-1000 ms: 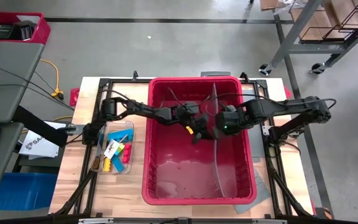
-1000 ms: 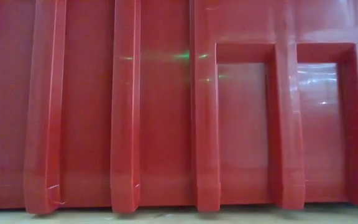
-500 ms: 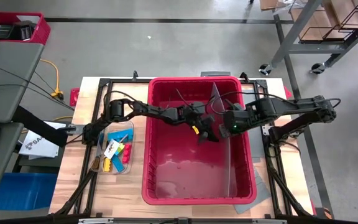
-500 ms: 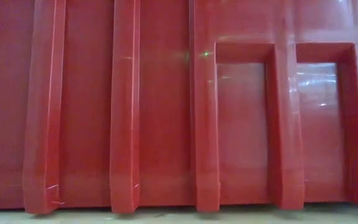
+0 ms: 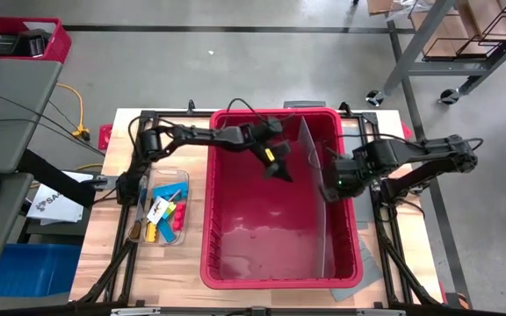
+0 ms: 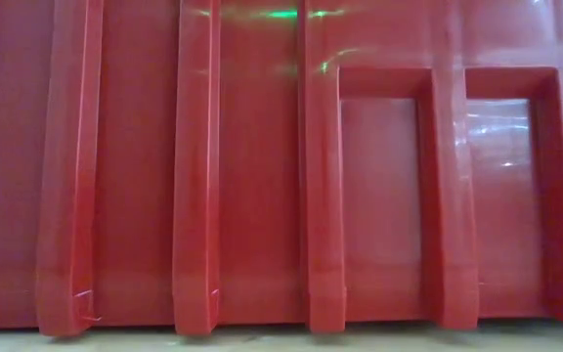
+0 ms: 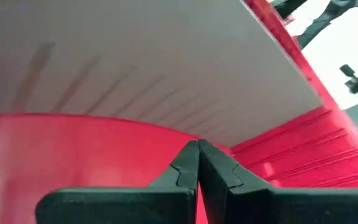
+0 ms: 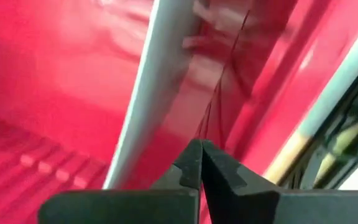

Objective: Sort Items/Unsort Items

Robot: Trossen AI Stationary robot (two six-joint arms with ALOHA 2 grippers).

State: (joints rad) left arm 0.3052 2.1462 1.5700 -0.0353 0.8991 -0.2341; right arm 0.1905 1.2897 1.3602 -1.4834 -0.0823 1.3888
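Note:
The items (image 5: 161, 211), blue, yellow, red and green pieces with dark sticks, lie in a clear tray on the table, left of the big red bin (image 5: 235, 263). Neither gripper is near them. My left gripper (image 5: 281, 173) is shut and empty, hanging inside the bin's far half and facing a grey divider panel (image 5: 316, 202). In its wrist view the shut fingertips (image 7: 197, 146) point at the panel (image 7: 135, 74). My right gripper (image 5: 332, 182) points down, shut, over the bin's right side, beside the panel's upper edge (image 8: 148, 93). My right gripper (image 8: 201, 146) stands close beside the divider's upper edge, with nothing between its fingers; whether it touches the panel, I cannot tell. My left gripper touches nothing.
The divider stands on edge in the bin, running from the far wall to the near wall and leaning toward the right wall (image 5: 351, 228). The low view shows only the bin's ribbed outer wall (image 6: 262, 176). A black frame (image 5: 130, 237) borders the table.
My left gripper has gone toward the far edge and risen a little inside the bin. My right gripper has shifted toward the table's right edge. The divider's near end has swung toward the bin's right wall while its far end stayed put.

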